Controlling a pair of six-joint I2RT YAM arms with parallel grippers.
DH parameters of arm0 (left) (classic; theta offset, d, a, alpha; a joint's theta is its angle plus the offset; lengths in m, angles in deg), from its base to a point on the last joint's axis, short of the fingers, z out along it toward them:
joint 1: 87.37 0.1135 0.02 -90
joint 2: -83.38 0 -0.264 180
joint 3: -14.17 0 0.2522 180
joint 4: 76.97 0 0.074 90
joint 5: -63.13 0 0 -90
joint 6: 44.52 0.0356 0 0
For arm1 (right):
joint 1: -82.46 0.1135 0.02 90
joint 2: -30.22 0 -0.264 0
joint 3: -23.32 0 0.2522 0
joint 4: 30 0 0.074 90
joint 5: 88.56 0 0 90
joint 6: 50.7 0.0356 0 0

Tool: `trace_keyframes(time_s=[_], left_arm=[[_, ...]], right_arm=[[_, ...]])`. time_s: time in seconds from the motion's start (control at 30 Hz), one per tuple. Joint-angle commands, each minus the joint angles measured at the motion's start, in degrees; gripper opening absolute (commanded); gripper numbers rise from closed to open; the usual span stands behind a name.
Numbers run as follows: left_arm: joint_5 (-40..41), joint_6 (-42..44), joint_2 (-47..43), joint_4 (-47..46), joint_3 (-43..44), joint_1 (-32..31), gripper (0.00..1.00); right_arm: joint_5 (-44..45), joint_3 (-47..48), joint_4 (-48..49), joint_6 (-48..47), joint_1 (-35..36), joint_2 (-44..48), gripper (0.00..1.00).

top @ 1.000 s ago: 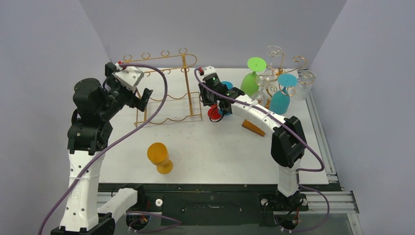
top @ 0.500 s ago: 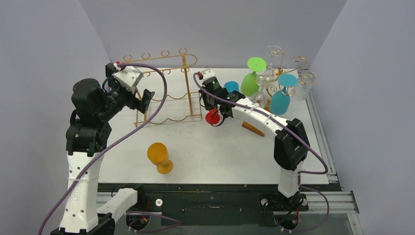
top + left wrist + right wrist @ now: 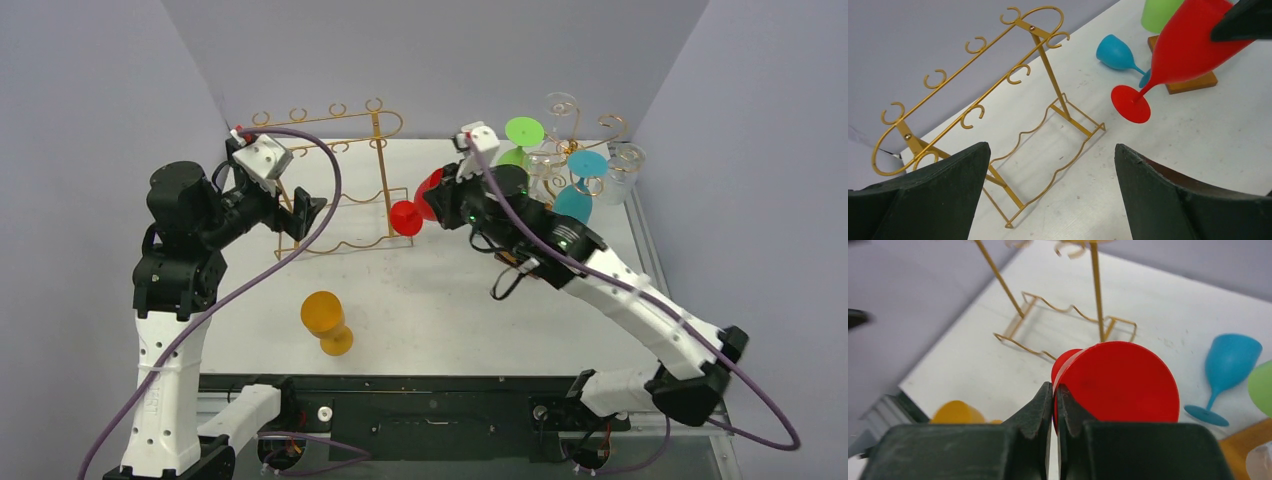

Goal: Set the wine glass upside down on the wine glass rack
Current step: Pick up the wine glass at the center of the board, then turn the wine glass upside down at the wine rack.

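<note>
The red wine glass [image 3: 405, 217] hangs in the air, tilted, its round foot pointing left toward the gold wire rack [image 3: 383, 170]. My right gripper [image 3: 447, 196] is shut on the rim of its bowl. In the right wrist view the fingers [image 3: 1054, 387] pinch the rim of the glass [image 3: 1118, 382], with the rack [image 3: 1097, 290] beyond it. My left gripper [image 3: 305, 212] is open and empty at the rack's left end. In the left wrist view [image 3: 1050, 146] it looks down on the rack [image 3: 1053, 77], with the red glass [image 3: 1183, 50] at the upper right.
An orange glass [image 3: 327, 320] stands on the table at the front left. A second rack [image 3: 575, 130] at the back right holds green, blue and clear glasses upside down. A loose blue glass [image 3: 1118, 52] lies beside its wooden base [image 3: 1193, 82].
My right arm has lifted the red glass off the table and carried it up and left toward the gold rack. My left gripper has shifted slightly right.
</note>
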Motion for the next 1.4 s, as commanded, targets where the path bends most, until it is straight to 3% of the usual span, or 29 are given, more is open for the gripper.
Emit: trace_keyframes(time_s=[0.0,0.17,0.37,0.53,0.73,0.93,0.97,1.07,1.13,1.37], left_arm=[[-4.9,-5.8,-0.6,1.1,1.5,0.2,0.92],[-9.3,-15.9,0.1,0.1,2.0,0.2,0.89],[-16.2,-27.3,1.1,-4.1,2.8,0.3,0.87],[-19.5,-28.9,1.5,-6.3,2.9,0.2,0.81],[-20.5,-29.2,3.2,-5.5,3.5,0.2,0.62],[-16.4,-28.7,4.3,-4.8,4.9,0.2,0.59],[-16.4,-29.1,4.2,-5.9,4.8,0.2,0.54],[-17.0,-30.7,4.4,-7.5,5.2,0.2,0.17],[-16.7,-30.9,5.0,-7.5,6.1,0.2,0.00],[-11.5,-23.3,7.8,-5.6,13.9,0.2,0.00]], right_arm=[[-0.1,-2.3,9.4,3.8,3.5,10.6,0.00],[0.8,-5.2,19.0,2.1,8.8,16.4,0.00],[3.3,-5.7,24.8,-2.0,14.0,16.8,0.00],[4.8,-6.4,28.5,-3.5,15.8,16.3,0.00],[5.1,-8.9,34.5,-3.5,17.2,16.6,0.00],[5.4,-10.9,38.2,-4.1,18.8,16.9,0.00],[5.3,-10.8,38.2,-4.1,19.0,16.8,0.00],[5.2,-11.6,39.8,-4.5,19.4,16.7,0.00],[5.0,-12.1,40.8,-4.7,19.7,16.6,0.00],[5.2,-14.6,42.4,-5.0,20.0,16.9,0.24]])
